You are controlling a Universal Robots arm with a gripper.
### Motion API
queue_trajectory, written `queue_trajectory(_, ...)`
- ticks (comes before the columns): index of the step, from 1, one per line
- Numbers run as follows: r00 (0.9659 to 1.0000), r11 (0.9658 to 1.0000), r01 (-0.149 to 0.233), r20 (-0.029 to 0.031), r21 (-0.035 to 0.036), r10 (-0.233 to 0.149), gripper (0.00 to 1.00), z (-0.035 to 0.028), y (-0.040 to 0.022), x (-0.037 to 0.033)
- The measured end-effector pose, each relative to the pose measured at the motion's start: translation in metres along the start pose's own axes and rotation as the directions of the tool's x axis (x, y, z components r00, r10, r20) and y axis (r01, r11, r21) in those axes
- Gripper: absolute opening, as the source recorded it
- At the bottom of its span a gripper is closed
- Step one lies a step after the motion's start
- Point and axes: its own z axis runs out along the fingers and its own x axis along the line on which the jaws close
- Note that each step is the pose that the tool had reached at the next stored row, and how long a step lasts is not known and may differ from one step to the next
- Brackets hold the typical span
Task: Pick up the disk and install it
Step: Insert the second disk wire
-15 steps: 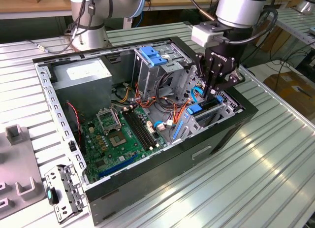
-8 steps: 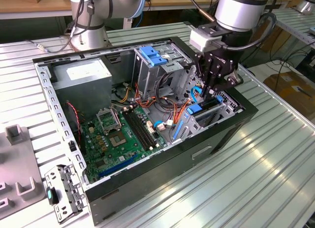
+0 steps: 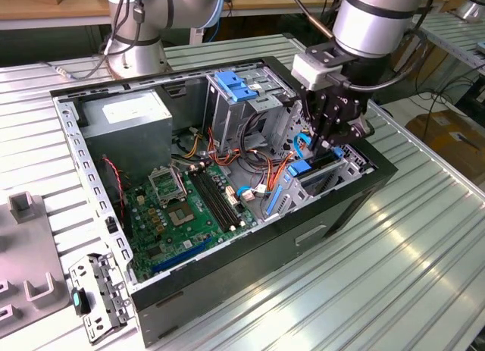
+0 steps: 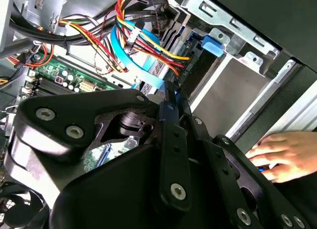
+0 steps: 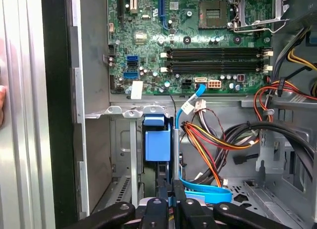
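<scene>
Disk-installation stage, hazards indicated. The disk (image 5: 175, 155) is seen edge-on in the first wrist view, pinched upright between the nearly closed jaws of the gripper (image 5: 172, 203). It is held above the drive bay (image 3: 342, 171) at the corner of the computer case (image 3: 227, 298) towards the exterior view's right, and it appears to be partly entered in the bay, although the depth of insertion cannot be judged. A flat blue data cable (image 5: 205, 192) and a bundle of orange, red and yellow power wires (image 5: 208, 145) lie just beside the disk and the jaws. These could be snagged or trapped under the carrier if the disk were lowered off-line. The blue rails could be jammed against the sheet-metal guides of the bay if the disk were tilted, and the thin edge could then be twisted out of the pinch. A person's hand (image 4: 285, 155) is off the case, beyond the ribbed counter strip and away from the gripper, so contact with the arm is a further risk only if the hand is moved closer. The motherboard (image 5: 198, 41) lies well apart from the bay. The case stands on the ribbed metal counter (image 3: 394, 267).
</scene>
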Motion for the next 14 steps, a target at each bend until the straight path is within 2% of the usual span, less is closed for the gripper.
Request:
queue_trajectory(1, 1.0000, 1.0000, 0.000, 0.0064, 0.0007, 0.000, 0.16, 0.0006, 0.0009, 0.0018)
queue_trajectory(4, 0.9998, 1.0000, -0.002, 0.0186, 0.0012, 0.002, 0.16, 0.0017, 0.0011, 0.0042)
queue_trajectory(8, 0.9993, 1.0000, -0.003, 0.0369, 0.0077, 0.003, 0.16, 0.0018, 0.0010, 0.0050)
queue_trajectory(14, 0.9993, 1.0000, -0.003, 0.0377, 0.0089, 0.003, 0.16, 0.0029, 0.0011, 0.0072)
